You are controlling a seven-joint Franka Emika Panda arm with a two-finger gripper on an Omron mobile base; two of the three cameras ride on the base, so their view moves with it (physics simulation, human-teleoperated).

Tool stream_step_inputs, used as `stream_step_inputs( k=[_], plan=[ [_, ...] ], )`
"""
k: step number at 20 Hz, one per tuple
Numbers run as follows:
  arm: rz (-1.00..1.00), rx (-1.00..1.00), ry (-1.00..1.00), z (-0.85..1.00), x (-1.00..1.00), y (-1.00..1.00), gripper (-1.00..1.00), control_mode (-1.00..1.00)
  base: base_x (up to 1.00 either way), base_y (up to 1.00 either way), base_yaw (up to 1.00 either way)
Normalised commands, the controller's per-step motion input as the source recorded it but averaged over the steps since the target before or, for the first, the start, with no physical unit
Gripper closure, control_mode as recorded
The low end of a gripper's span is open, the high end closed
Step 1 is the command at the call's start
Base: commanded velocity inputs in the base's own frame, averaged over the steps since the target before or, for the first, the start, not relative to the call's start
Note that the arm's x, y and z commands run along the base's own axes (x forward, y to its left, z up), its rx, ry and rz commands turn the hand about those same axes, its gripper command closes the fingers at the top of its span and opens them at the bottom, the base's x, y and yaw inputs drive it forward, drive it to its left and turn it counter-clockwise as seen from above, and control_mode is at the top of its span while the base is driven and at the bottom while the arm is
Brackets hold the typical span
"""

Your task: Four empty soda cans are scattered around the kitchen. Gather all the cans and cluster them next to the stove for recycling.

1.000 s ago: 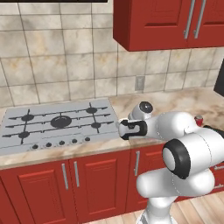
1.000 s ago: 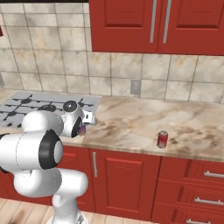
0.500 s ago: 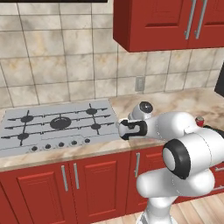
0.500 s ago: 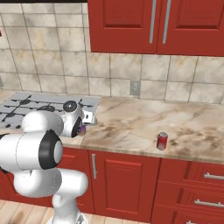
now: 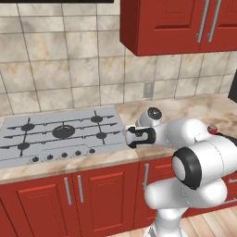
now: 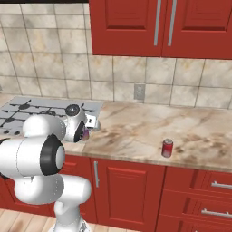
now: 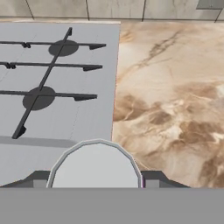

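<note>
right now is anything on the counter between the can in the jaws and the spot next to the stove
Nothing visible. The purple can is held right at the stove's right edge, and in the hand view the marbled counter beside that edge lies bare. The red can stands far off to the right, well out of the way.

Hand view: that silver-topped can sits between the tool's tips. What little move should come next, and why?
Probably shift the can a little toward the marbled counter, then lower it. The tool grips it on both sides, and it sits over the right edge of the stove rather than over the bare counter beside it, where cans belong.
</note>
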Motion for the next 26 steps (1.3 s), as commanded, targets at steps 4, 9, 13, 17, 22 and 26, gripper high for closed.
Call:
stream_step_inputs(
  k=[4, 9, 13, 17, 22, 26],
  plan=[
    [0.0, 0.0, 0.0, 0.0, 0.0, 0.0, 1.0, 1.0, 0.26, -0.16, 0.0],
    [0.0, 0.0, 0.0, -0.03, 0.09, -0.07, 1.0, -1.0, 0.09, -0.06, 0.0],
    [0.0, 0.0, 0.0, 0.0, 0.18, -0.11, 1.0, -1.0, 0.0, 0.0, 0.0],
    [0.0, 0.0, 0.0, 0.0, 0.22, -0.12, 1.0, -1.0, 0.0, 0.0, 0.0],
    [0.0, 0.0, 0.0, 0.0, 0.22, -0.11, 1.0, -1.0, 0.0, 0.0, 0.0],
    [0.0, 0.0, 0.0, 0.0, 0.28, -0.11, 1.0, -1.0, 0.0, 0.0, 0.0]
  ],
)
